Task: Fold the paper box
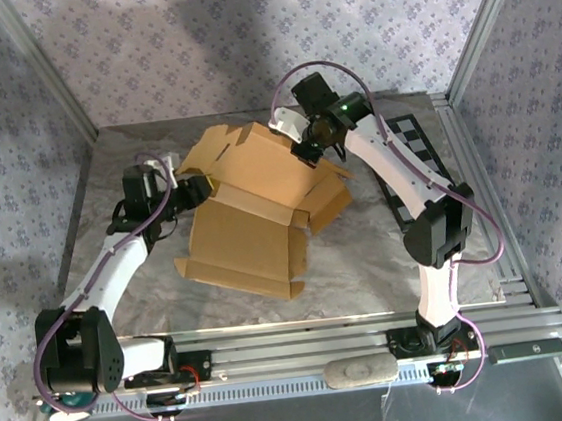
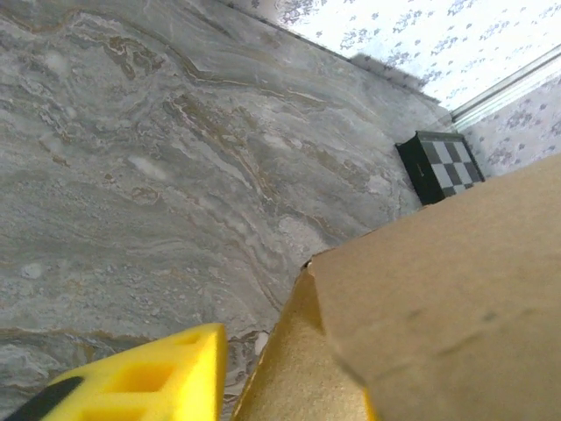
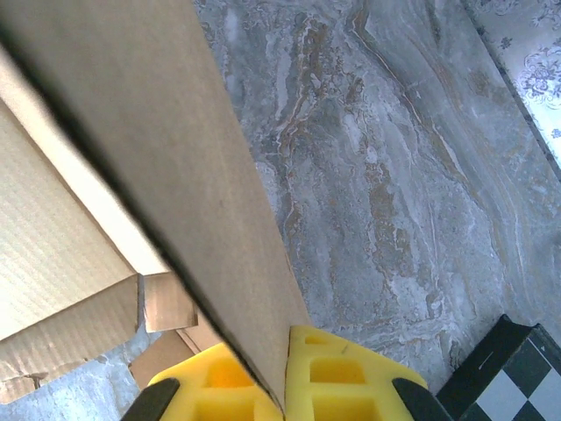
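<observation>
From above, the half-folded paper box (image 1: 247, 224) lay mid-table (image 1: 367, 262), with the left gripper (image 1: 191, 192) at its left edge, the right gripper (image 1: 313, 149) at its far right flap, and a checkerboard (image 1: 414, 151) off to the right. The left wrist view caught one yellow finger (image 2: 149, 381) just beside a raised cardboard panel; I could not tell whether those jaws gripped it. In the right wrist view, both yellow fingers (image 3: 337, 373) pinched a thin cardboard wall between them.
</observation>
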Robot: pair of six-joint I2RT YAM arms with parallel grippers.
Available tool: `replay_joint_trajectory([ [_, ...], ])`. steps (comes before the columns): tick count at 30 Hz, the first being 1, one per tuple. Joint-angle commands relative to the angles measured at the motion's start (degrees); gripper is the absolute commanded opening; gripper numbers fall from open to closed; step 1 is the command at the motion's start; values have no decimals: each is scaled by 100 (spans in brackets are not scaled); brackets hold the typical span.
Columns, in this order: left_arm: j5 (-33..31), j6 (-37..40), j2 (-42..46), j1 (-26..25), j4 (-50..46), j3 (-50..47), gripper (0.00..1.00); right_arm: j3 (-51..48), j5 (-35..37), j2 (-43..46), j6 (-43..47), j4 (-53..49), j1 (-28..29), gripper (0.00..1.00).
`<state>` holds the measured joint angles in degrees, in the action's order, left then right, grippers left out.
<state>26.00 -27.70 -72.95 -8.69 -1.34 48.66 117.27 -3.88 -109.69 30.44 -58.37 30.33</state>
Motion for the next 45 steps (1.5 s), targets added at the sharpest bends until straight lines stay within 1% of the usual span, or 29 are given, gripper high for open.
replay_joint_trajectory([
  [1, -182, 170, -125, -53, -59, -42, 28, 226, -254, -35, -138, 46, 43, 0],
  [2, -194, 161, -131, -63, -87, 7, 22, 219, -232, -35, -135, 55, 45, 0],
  [3, -204, 167, -108, -78, -138, 47, 19, 209, -197, -35, -146, 69, 50, 0],
  [5, -295, 186, 74, -113, -190, 36, 18, 199, -70, -44, -181, 93, 58, 0],
  [6, -356, 167, 209, -133, -197, -12, 21, 199, 27, -59, -181, 98, 69, 0],
  [8, -542, 32, 628, -142, -301, -120, 41, 190, 360, -94, -114, 110, 112, 0],
  [10, -835, -120, 1102, -142, -484, -251, 53, 182, 797, -174, 43, 106, 201, 0],
  [11, -980, -189, 1363, -134, -582, -332, 58, 166, 1032, -206, 114, 127, 253, 0],
  [14, -1136, -393, 2066, -109, -844, -533, 64, -32, 1689, -268, 336, 403, 447, 0],
  [16, -1167, -562, 2391, -22, -1082, -615, 66, -257, 2111, -256, 422, 767, 583, 0],
  [18, -1000, -768, 2622, 186, -1175, -735, 66, -553, 2507, -240, 513, 1219, 727, 0],
  [21, -555, -1188, 2783, 688, -1130, -944, 66, -1265, 3106, -122, 969, 2245, 1008, 0],
  [22, -337, -1348, 2762, 894, -1077, -987, 66, -1538, 3327, -76, 1163, 2817, 1080, 0],
  [25, 195, -1750, 2584, 1401, -962, -1012, 62, -2116, 3677, -44, 1650, 3847, 1225, 0],
  [27, 411, -1784, 2493, 1522, -946, -928, 60, -2433, 3914, -48, 1879, 4412, 1278, 0],
  [29, 567, -1517, 2463, 1503, -968, -827, 56, -2866, 4113, 7, 2053, 5082, 1318, 0],
  [30, 643, -1341, 2436, 1493, -1042, -780, 55, -3023, 4152, 53, 2068, 5298, 1332, 0],
  [33, 582, -611, 2330, 1372, -1498, -653, 52, -3353, 4181, 156, 2052, 5709, 1336, 0],
  [34, 506, -419, 2340, 1275, -1511, -706, 52, -3442, 4144, 182, 2057, 5805, 1345, 0],
  [36, 143, -201, 2435, 1068, -1396, -906, 56, -3508, 4080, 194, 2063, 5841, 1336, 0],
  [38, -540, -280, 2590, 913, -1171, -1158, 64, -3517, 4001, 189, 2063, 5842, 1322, 0],
  [39, -874, -363, 2665, 873, -991, -1284, 65, -3504, 3962, 193, 2048, 5786, 1302, 0],
  [41, -1063, -427, 2742, 773, -125, -1704, 67, -3455, 3872, 213, 2009, 5632, 1266, 0],
  [42, -1110, -413, 2693, 742, 128, -1797, 68, -3456, 3820, 242, 1974, 5584, 1244, 0],
  [45, -1141, 20, 2325, 685, 461, -1799, 69, -3439, 3534, 377, 1872, 5333, 1195, 0],
])
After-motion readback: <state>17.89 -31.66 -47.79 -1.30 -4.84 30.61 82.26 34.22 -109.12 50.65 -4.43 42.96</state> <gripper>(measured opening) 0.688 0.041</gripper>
